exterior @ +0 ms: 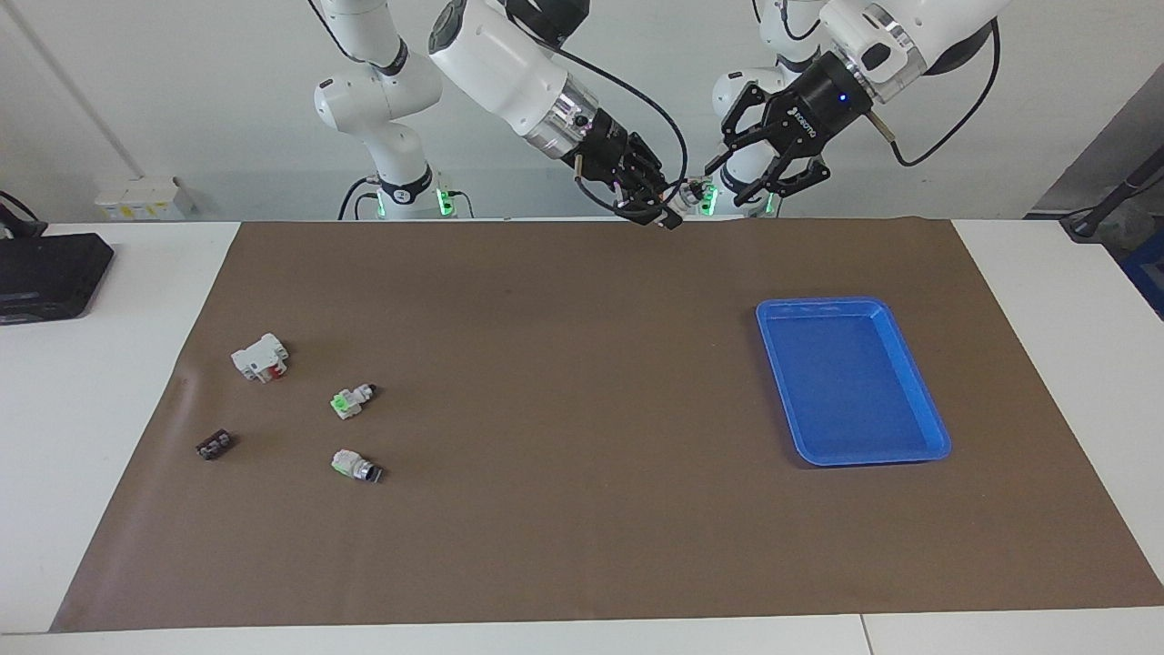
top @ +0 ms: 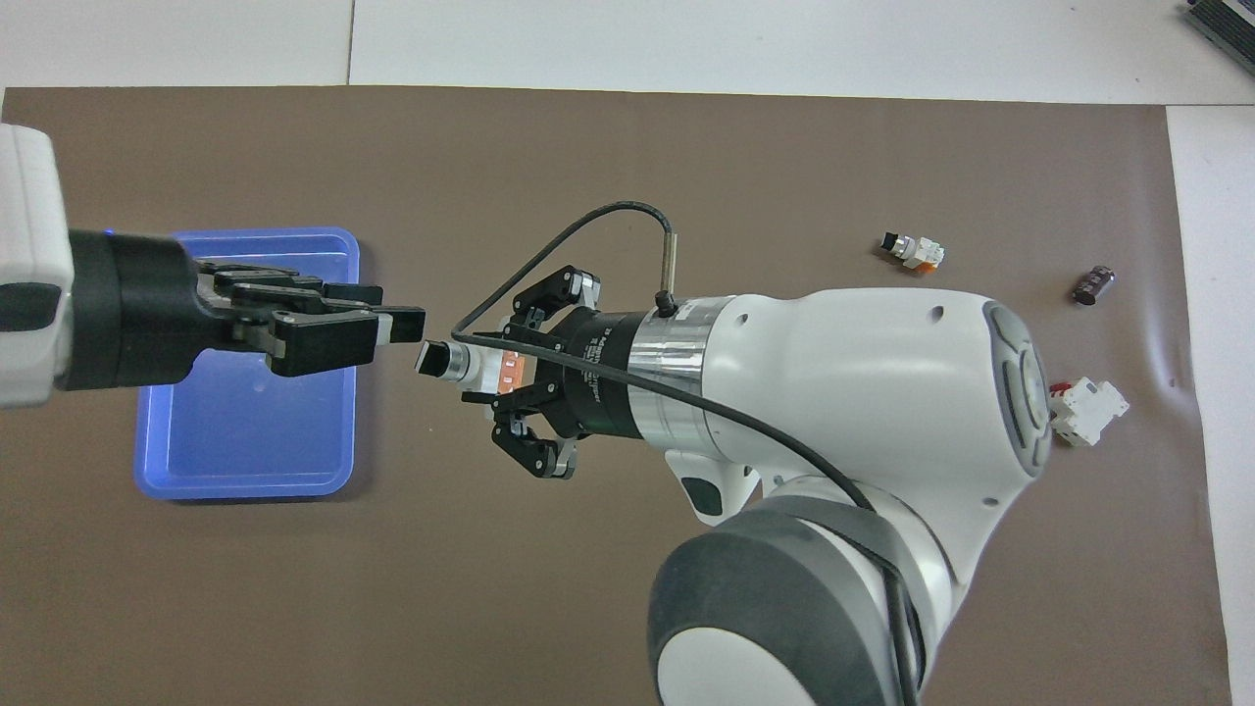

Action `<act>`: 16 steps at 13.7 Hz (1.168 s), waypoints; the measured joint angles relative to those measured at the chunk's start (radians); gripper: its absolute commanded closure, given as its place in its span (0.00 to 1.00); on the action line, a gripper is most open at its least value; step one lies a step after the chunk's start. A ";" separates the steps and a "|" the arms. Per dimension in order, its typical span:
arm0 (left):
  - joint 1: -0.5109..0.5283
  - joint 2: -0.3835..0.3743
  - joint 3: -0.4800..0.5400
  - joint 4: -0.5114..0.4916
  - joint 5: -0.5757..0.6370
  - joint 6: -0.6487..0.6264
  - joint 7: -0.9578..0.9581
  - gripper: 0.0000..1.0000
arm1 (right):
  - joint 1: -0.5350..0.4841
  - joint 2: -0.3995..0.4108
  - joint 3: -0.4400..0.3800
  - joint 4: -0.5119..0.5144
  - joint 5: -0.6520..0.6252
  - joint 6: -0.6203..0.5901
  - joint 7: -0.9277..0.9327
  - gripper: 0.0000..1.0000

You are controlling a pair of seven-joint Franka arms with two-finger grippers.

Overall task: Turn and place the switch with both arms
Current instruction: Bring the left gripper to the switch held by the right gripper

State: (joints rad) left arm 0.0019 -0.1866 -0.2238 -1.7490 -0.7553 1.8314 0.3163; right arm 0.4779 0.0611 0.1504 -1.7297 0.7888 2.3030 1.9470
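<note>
Both grippers are raised above the end of the brown mat (exterior: pixel 582 509) nearest the robots. The right gripper (top: pixel 490 378), a black linkage claw on a smooth white arm, is clamped on the switch (top: pixel 471 365): a small white-grey plastic body with an orange panel, its black cylindrical end pointing toward the left gripper. In the facing view the switch (exterior: pixel 693 193) shows only as a small pale part between the two claws.

The left gripper (exterior: pixel 768 173) faces the switch's black end. Its black fingers (top: pixel 324 333) are spread in the facing view; a narrow gap separates them from the switch in the overhead view.

Farther out, toward the left arm's end, a blue plastic tray (exterior: pixel 918 437) with a raised rim and rounded corners lies flat on the mat.

Toward the right arm's end lie four loose parts, well apart from the tray:
- a white block (exterior: pixel 260 357) with a red part;
- a small switch (exterior: pixel 350 400) with a green part;
- a second green-part switch (exterior: pixel 356 466) with a black end, farther out;
- a small dark ribbed piece (exterior: pixel 214 445).

The mat is matte and covers most of the white tabletop (exterior: pixel 82 400).
</note>
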 measured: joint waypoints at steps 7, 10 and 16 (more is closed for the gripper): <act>-0.003 -0.027 -0.011 -0.040 0.001 0.005 0.047 0.52 | 0.000 0.000 0.000 0.000 0.000 0.000 0.000 1.00; -0.008 -0.051 -0.022 -0.076 0.001 0.008 0.057 0.55 | 0.000 0.000 0.000 0.000 0.000 0.000 0.000 1.00; -0.008 -0.063 -0.022 -0.089 0.003 0.008 0.060 0.61 | 0.000 0.000 0.000 -0.001 0.000 0.000 0.000 1.00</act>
State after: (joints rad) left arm -0.0060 -0.2497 -0.2458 -1.8381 -0.7521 1.8398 0.3767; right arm 0.4780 0.0611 0.1505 -1.7304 0.7884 2.3030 1.9470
